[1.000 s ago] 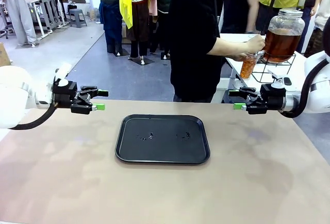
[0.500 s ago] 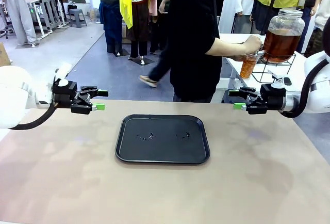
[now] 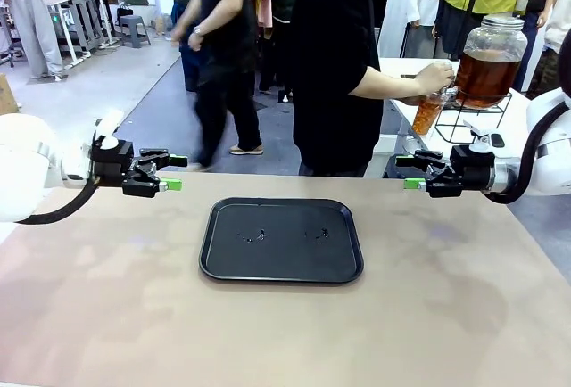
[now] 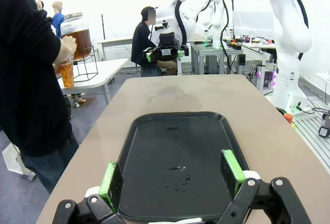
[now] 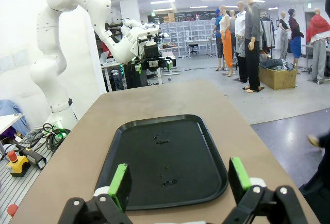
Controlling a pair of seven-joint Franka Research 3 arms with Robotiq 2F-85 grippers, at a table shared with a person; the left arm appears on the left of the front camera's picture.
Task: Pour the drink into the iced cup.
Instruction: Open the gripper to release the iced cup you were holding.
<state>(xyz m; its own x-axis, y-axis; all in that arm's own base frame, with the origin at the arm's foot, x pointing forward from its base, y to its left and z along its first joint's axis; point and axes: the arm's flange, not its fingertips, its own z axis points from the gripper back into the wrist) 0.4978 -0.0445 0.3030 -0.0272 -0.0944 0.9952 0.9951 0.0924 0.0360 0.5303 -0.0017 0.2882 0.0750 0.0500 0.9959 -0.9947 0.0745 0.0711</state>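
Both claws idle, person filling cup at the jar

My left gripper (image 3: 172, 173) and right gripper (image 3: 409, 171) hang spread wide, holding nothing, over opposite ends of the table (image 3: 107, 316), facing each other across the black tray (image 3: 281, 267), which has a few wet drops. Drink (image 3: 486, 75) sits in the glass spigot jar (image 3: 491, 35) on the far side table; person's hand (image 3: 435, 77) holds the cup (image 3: 429, 112) at the spigot, amber liquid inside

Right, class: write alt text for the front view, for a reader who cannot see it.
A person's hand fills a cup at a glass spigot jar of amber drink. Nearer, two open claws, left and right, flank a black tray.
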